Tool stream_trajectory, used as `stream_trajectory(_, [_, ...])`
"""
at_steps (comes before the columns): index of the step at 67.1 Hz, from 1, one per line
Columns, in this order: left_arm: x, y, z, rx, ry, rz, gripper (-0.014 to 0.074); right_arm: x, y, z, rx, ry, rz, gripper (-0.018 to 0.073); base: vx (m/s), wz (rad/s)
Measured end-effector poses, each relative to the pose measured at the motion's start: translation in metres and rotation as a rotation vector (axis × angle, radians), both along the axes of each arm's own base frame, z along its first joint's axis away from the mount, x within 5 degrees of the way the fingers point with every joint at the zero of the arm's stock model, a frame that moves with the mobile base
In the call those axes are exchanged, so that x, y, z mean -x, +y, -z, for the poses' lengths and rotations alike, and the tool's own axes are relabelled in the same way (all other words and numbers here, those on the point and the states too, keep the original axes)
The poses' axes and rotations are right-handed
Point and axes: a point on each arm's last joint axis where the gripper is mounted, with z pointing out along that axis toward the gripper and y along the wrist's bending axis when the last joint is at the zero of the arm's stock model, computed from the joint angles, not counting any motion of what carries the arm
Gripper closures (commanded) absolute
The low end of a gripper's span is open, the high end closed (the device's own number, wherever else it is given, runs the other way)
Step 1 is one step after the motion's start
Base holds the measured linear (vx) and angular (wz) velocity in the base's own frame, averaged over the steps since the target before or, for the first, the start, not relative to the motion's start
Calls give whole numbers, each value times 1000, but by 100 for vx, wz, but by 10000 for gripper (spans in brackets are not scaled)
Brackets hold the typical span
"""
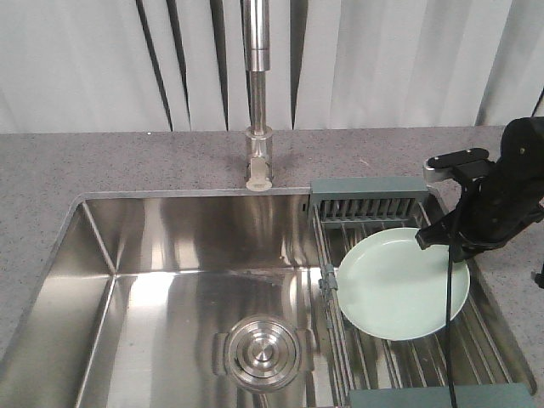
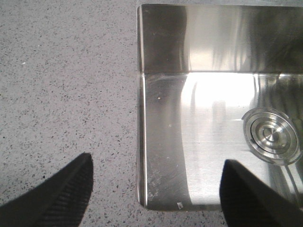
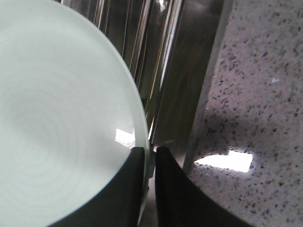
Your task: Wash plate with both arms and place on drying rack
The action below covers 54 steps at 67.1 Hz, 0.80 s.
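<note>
**Right gripper clamped on the plate rim over the rack; left gripper spread wide at the sink corner**

In the front view you find the plate (image 1: 399, 289) in the lower right of the frame. It sits over the drying rack (image 1: 365, 200), which spans the right end of the sink (image 1: 170, 280). The plate is tilted, with its pale green face turned up toward the camera. Its upper right edge meets your right gripper (image 1: 429, 238), and its left edge lies close to the rack's left rail. From these views you cannot tell whether its lower edge rests on the steel rods or hangs just above them. The slotted grey-green end piece of the rack stands behind the plate, toward the top of the frame.

Your right wrist view settles the grasp. Two dark fingers (image 3: 128, 189) rise from the bottom of that frame with the plate's thin rim pinched between them, one on each face. The plate fills the left half of that frame. The rack rods run down the middle, and the speckled countertop (image 3: 255, 94) takes up the right.

Your left gripper (image 2: 157, 161) is released, with nothing between its fingers. Its fingertips show at the lower left and lower right of the left wrist view. One hangs above the countertop and the other above the steel basin. The sink's corner lies between them, and the round drain (image 2: 271, 135) sits at the right edge.
</note>
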Motion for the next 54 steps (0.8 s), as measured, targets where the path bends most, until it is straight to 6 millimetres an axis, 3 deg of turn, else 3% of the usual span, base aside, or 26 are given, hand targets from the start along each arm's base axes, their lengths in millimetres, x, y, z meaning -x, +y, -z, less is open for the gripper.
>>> stream_trajectory(10, [0,0,0,0,0,0,81,0,0,-2,-2,-6,17,234,0,0])
stream_trajectory(17, [0,0,0,0,0,0,81,3,0,-12,-6,-34,31,181,0,0])
stream_trajectory(31, [0,0,0,0,0,0,81,18,2,-49,-47,-122,52,181,0,0])
stream_trajectory(41, [0,0,0,0,0,0,81,44,6,-80,-111,-232,45,197,0,0])
stream_trajectory(54, [0,0,0,0,0,0,81,84,5,-90,-129,-310,44,230,0,0])
